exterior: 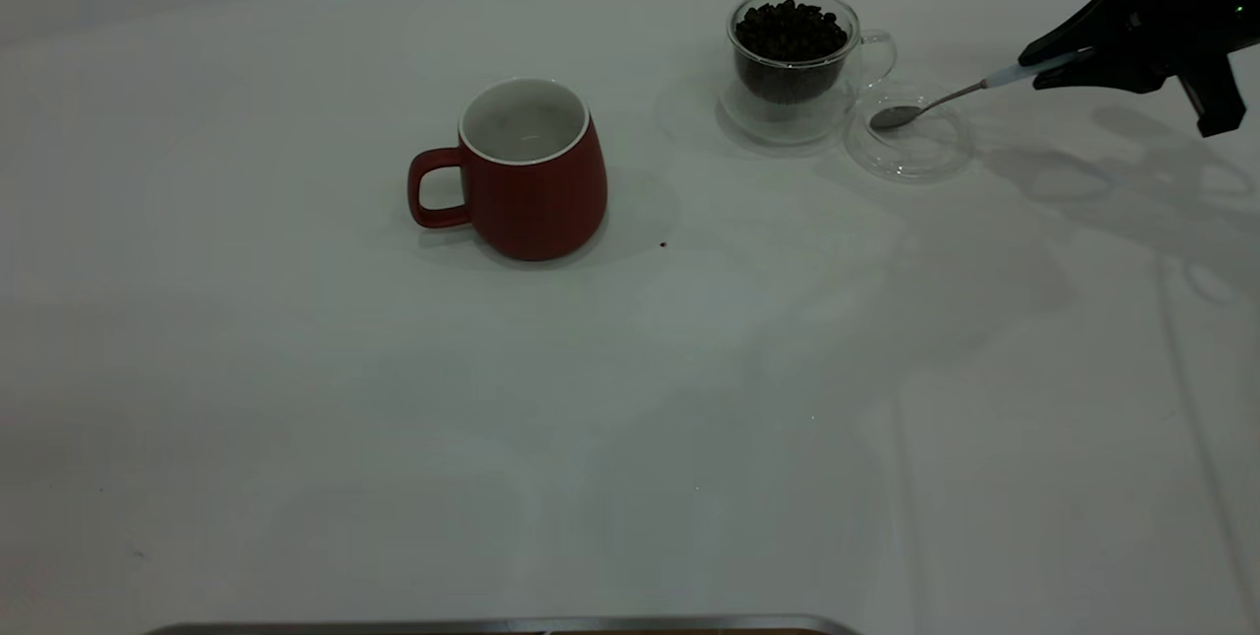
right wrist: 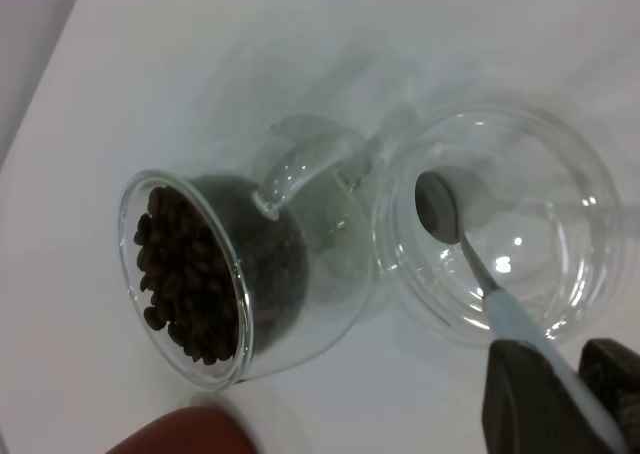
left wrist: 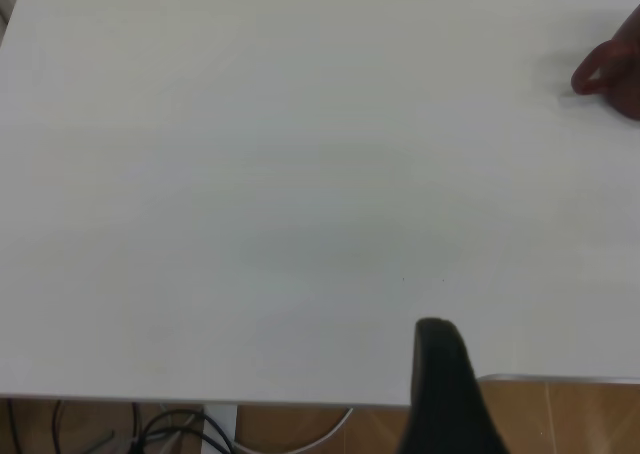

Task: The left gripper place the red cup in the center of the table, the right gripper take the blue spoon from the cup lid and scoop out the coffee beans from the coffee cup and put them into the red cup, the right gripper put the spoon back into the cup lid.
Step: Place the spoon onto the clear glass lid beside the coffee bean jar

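Spoon (exterior: 925, 107) | bowl just over lid (exterior: 908, 145), beside coffee cup (exterior: 793, 52) | handle pinched by right gripper (exterior: 1045, 66) | judged light, stiff, slippery; held at handle | left gripper open, empty

Right gripper (exterior: 1045, 57): matte black, angular, flat-sided fingers tapering to blunt tips, small green indicator light on the body. Left gripper (left wrist: 447, 394): only one black finger visible, rounded at the tip, smooth, unmarked.
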Controlling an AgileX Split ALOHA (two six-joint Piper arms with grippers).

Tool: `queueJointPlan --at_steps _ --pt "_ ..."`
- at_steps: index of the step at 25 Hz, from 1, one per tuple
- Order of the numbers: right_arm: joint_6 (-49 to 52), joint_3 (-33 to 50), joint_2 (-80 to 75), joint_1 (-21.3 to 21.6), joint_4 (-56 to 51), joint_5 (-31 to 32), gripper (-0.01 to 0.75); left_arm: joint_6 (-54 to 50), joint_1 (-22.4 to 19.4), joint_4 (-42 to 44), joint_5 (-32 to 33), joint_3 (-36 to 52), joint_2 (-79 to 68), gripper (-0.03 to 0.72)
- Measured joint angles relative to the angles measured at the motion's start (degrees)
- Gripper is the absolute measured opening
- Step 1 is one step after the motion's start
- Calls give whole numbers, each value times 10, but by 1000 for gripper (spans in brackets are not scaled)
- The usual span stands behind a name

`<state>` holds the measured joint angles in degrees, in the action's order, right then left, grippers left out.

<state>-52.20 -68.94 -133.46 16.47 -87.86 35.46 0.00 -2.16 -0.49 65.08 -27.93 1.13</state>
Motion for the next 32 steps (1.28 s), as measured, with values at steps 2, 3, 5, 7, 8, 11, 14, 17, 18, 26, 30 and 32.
queueJointPlan --at_steps 2,3,5,7,8,11,14,17,18,26,30,32 --pt "-16 0 -7 0 -14 10 114 0 0 0 0 0 0 537" --pt "-22 0 -11 0 -21 14 114 0 0 0 0 0 0 537" --pt "-38 0 -18 0 -31 25 114 0 0 0 0 0 0 537" --pt "-53 0 -26 0 -42 35 114 0 0 0 0 0 0 537" --pt "-61 0 -29 0 -45 37 114 0 0 0 0 0 0 537" --pt "-80 0 -29 0 -49 40 114 0 0 0 0 0 0 537" --pt "-93 0 -30 0 -49 41 114 0 0 0 0 0 0 537" --pt "-96 0 -33 0 -51 41 114 0 0 0 0 0 0 537" --pt "-97 -1 -36 0 -54 43 114 0 0 0 0 0 0 537" --pt "-107 -3 -53 0 -69 57 114 0 0 0 0 0 0 537" --pt "-107 -4 -59 0 -72 61 114 0 0 0 0 0 0 537" --pt "-107 -5 -62 0 -74 61 114 0 0 0 0 0 0 537"
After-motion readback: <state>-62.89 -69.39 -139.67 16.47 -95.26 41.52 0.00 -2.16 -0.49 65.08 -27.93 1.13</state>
